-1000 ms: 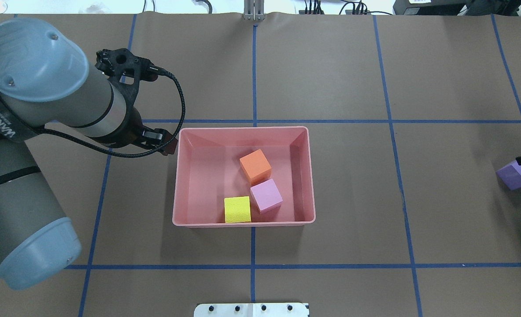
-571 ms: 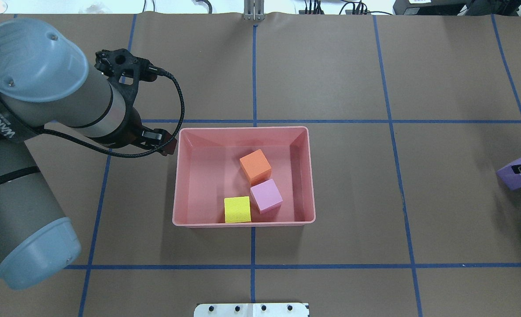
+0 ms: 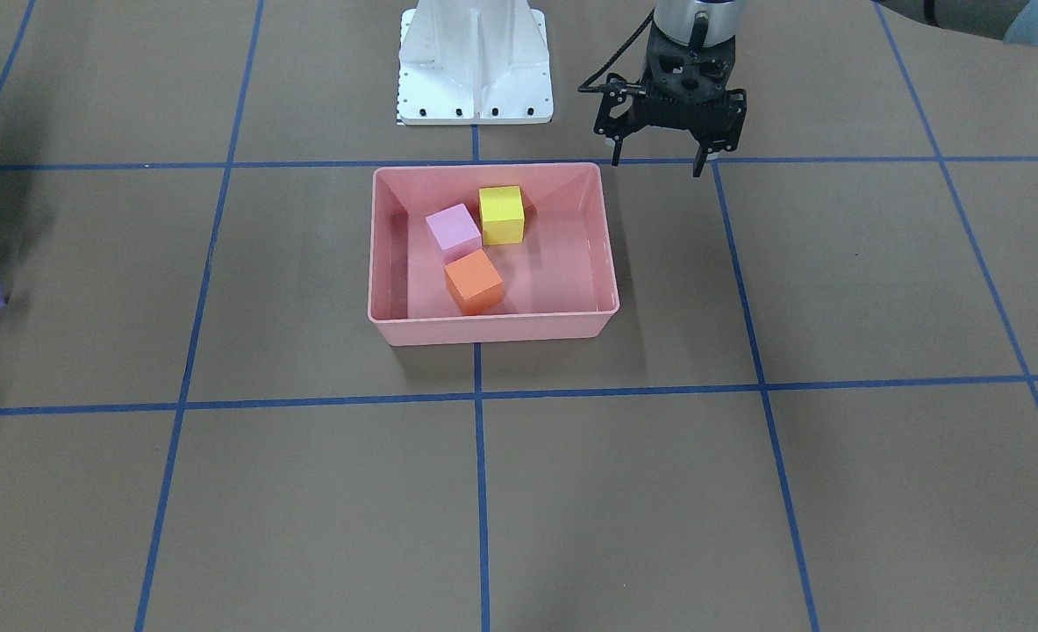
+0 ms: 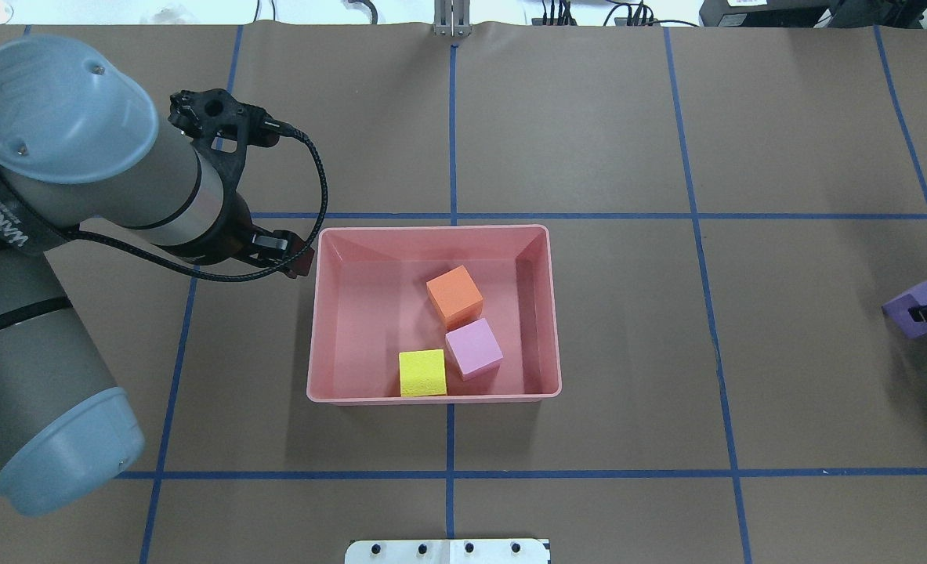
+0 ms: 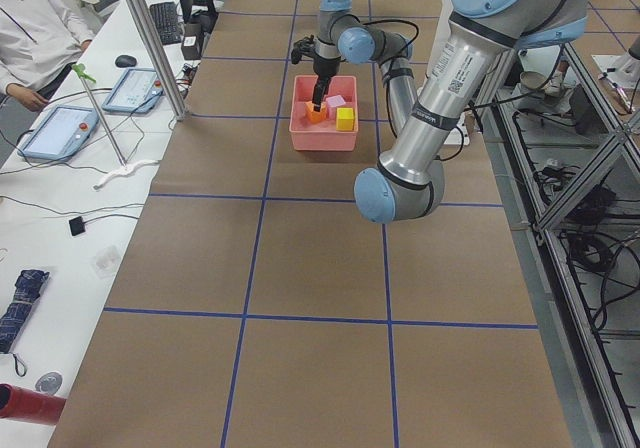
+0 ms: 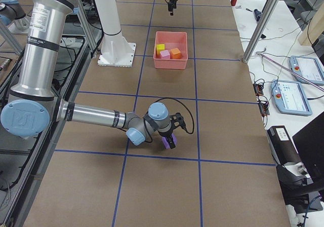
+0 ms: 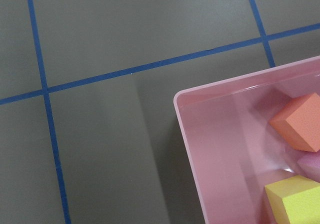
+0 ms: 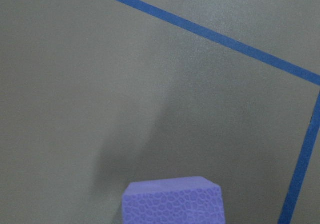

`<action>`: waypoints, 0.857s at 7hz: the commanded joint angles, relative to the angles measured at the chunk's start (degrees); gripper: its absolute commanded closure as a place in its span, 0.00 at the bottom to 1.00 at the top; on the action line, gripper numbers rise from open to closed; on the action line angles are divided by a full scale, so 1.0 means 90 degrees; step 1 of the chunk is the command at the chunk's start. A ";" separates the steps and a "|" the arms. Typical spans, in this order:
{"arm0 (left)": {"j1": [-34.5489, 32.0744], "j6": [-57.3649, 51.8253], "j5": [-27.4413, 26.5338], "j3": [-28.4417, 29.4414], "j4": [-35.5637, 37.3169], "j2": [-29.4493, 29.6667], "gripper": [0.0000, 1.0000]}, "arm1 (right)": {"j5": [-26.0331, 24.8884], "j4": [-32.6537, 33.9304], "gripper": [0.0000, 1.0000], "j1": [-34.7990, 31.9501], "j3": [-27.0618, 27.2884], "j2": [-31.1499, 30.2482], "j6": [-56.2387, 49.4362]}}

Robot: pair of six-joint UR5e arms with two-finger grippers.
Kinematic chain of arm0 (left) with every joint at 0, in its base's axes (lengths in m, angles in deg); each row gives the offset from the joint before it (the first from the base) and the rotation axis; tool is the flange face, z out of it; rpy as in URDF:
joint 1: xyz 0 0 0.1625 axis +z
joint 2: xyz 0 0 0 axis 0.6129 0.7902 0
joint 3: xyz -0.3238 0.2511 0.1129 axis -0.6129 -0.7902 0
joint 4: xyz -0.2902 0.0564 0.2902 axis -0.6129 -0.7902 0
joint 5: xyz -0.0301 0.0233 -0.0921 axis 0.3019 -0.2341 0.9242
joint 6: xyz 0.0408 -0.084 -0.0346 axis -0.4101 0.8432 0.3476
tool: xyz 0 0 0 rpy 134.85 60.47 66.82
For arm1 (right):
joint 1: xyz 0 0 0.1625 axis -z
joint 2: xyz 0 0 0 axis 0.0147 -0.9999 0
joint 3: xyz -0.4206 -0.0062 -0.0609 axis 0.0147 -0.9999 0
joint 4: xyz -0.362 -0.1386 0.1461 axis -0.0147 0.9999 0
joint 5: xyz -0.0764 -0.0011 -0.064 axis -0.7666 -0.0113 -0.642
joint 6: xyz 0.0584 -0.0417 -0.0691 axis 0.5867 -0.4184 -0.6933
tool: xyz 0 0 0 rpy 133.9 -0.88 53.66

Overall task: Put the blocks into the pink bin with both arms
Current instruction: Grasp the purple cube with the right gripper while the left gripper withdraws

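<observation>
Evidently purple block under open rt jaws.

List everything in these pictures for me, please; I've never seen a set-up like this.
table: one, brown cover with blue tape lines, under everything
pink bin: one, salmon pink, mid-table
orange block: one, orange, inside the bin
light pink block: one, pale pink, inside the bin beside the orange one
yellow block: one, yellow, inside the bin by the robot-side wall
purple block: one, purple, far out on the robot's right, outside the bin
base stand: one, white, robot's side of the table
tablets: two, blue-edged, side bench
person: one, white top, at that bench
left gripper: one, black, open and empty, beside the bin
right gripper: one, black, open over the purple block
</observation>
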 commanded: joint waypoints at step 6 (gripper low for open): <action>-0.1156 -0.2004 0.0513 -0.0007 -0.0042 -0.0664 0.00 | 0.0321 0.0088 1.00 0.0148 0.0399 0.0848 0.1481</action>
